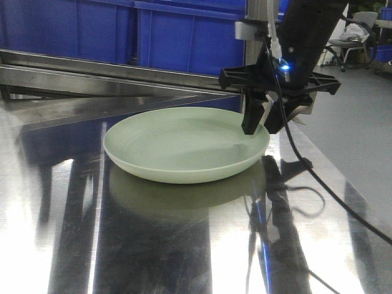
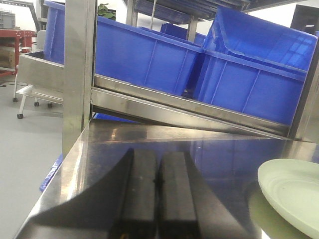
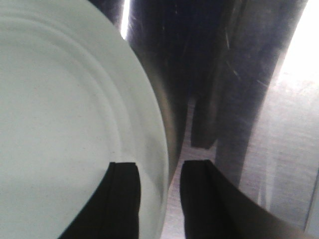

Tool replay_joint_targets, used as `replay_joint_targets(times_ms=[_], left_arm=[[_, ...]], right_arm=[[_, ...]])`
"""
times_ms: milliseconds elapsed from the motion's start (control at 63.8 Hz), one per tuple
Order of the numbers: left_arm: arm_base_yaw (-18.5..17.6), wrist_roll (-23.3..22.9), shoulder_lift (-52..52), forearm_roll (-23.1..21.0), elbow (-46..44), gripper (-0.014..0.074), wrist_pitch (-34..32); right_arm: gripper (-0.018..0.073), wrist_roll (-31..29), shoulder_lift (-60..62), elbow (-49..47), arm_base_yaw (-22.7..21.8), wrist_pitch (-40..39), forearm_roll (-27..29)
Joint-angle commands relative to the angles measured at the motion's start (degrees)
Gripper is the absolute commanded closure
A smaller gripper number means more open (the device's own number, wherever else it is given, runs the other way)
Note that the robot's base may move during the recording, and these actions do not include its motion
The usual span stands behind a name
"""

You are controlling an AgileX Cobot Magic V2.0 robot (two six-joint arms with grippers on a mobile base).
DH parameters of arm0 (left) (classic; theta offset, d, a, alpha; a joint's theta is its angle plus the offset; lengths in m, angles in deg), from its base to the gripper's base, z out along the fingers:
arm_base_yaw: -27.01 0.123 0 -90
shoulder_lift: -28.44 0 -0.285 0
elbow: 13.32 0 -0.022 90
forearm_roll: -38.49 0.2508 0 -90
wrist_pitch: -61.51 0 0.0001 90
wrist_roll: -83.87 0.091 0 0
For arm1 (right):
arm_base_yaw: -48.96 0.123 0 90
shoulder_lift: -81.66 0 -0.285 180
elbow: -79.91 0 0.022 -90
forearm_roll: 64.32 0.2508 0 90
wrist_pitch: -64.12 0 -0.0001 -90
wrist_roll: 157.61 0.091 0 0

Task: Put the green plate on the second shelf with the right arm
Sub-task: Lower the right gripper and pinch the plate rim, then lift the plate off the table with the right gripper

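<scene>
The pale green plate (image 1: 184, 144) lies flat on the shiny steel table (image 1: 153, 245). My right gripper (image 1: 262, 125) hangs over the plate's right rim and is open. In the right wrist view the plate (image 3: 60, 99) fills the left side. One finger (image 3: 122, 199) is over the inside of the plate and the other (image 3: 202, 199) is outside the rim over the table, so the right gripper (image 3: 159, 167) straddles the rim with a gap on both sides. My left gripper (image 2: 158, 154) is shut and empty, well above the table, left of the plate (image 2: 294, 194).
Blue plastic bins (image 1: 184, 37) sit on a slanted steel shelf rail (image 1: 92, 73) behind the plate. They also show in the left wrist view (image 2: 144, 55), with a steel upright post (image 2: 79, 74) at the table's left corner. A black cable (image 1: 306, 171) trails from my right arm.
</scene>
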Motion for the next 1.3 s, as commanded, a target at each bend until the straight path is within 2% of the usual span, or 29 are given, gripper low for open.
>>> replay_joint_targets(times_ms=[0,157,219,298,376,392,454,627,1034,1175,1285], left_arm=[[0.18,-0.17,-1.1,-0.06,2.34,0.0466,-4.64],[0.18,-0.17,-1.1,-0.06,2.34,0.0466,-4.64],[0.18,-0.17,-1.1,-0.06,2.34,0.0466,-4.64],[0.18,-0.17,-1.1,-0.06,2.34,0.0466,-4.64],[0.18,-0.17,-1.1,-0.06,2.34,0.0466,-4.64],[0.18,-0.17,-1.1,-0.06,2.34,0.0466,-4.64],[0.18,-0.17,-1.1,-0.06,2.34,0.0466,-4.64],[0.18,-0.17,-1.1,-0.06,2.34,0.0466,-4.64],[0.18,-0.17,-1.1,-0.06,2.34,0.0466,-4.64],[0.18,-0.17,-1.1,-0.06,2.34,0.0466,-4.64],[0.18,-0.17,-1.1,-0.06,2.34,0.0466,-4.64]], right_arm=[[0.023,0.04,2.25,-1.95,-0.47,-2.08,1.21],[0.0231,0.04,1.43,-1.95,-0.47,-2.08,2.88],[0.0258,0.04,1.43,-1.95,-0.37,-2.18,2.88],[0.0347,0.04,1.43,-1.95,-0.37,-2.18,2.88],[0.0519,0.04,1.43,-1.95,-0.37,-1.93,2.88],[0.0524,0.04,1.43,-1.95,-0.37,-1.89,2.88],[0.0498,0.04,1.69,-1.95,-0.37,-1.82,2.88],[0.0503,0.04,4.48,-2.0,-0.37,-2.31,2.88],[0.0503,0.04,25.22,-2.11,-0.37,-6.25,0.44],[0.0503,1.24,34.14,-1.42,-0.37,-10.65,-4.35],[0.0503,4.42,41.03,0.9,-0.37,-14.64,-11.77]])
